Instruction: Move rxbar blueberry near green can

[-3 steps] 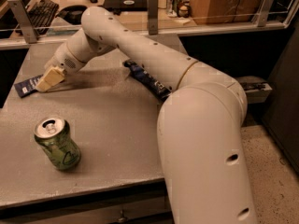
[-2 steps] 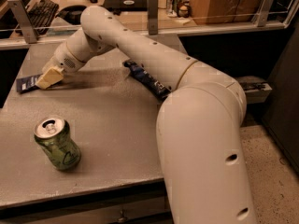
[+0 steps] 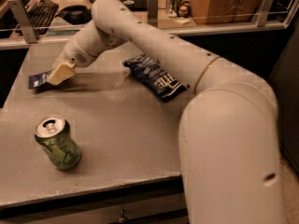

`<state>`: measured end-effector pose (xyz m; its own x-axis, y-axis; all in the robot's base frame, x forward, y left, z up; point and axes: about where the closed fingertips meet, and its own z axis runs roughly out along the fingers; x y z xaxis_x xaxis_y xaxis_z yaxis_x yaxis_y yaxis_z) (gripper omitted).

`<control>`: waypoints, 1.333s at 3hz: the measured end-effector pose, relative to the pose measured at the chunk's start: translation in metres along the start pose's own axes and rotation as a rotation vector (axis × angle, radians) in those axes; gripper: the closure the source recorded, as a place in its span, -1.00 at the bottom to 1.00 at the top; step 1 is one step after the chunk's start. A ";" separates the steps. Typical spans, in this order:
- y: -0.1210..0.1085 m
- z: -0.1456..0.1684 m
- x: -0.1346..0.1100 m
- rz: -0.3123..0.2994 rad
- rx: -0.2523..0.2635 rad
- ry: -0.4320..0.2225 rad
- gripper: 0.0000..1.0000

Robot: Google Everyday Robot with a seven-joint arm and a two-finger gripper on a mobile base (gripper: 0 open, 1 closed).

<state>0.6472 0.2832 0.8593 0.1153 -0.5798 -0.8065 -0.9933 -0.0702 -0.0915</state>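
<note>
The rxbar blueberry (image 3: pixel 37 80), a small flat dark-blue wrapper, is at the far left of the grey table (image 3: pixel 121 125). My gripper (image 3: pixel 59 73) is shut on its right end and holds it slightly above the tabletop, with a shadow beneath. The green can (image 3: pixel 58 143) stands upright near the table's front left, well in front of the bar and apart from it. Its silver top and pull tab show.
A crinkled blue chip bag (image 3: pixel 156 77) lies at the table's middle back, partly under my arm (image 3: pixel 187 69). A railing and a desk with a keyboard (image 3: pixel 37 8) run behind the table. The table's front edge is just below the can.
My gripper has moved a little to the right and up with the bar in it, lifting the bar off the table. The can and chip bag have not moved.
</note>
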 end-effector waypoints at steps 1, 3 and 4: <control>0.013 -0.058 0.000 -0.060 0.059 0.033 1.00; 0.049 -0.132 0.026 -0.123 0.085 0.097 1.00; 0.076 -0.141 0.043 -0.144 0.055 0.110 1.00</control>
<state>0.5776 0.1379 0.9000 0.2528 -0.6525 -0.7144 -0.9649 -0.1160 -0.2356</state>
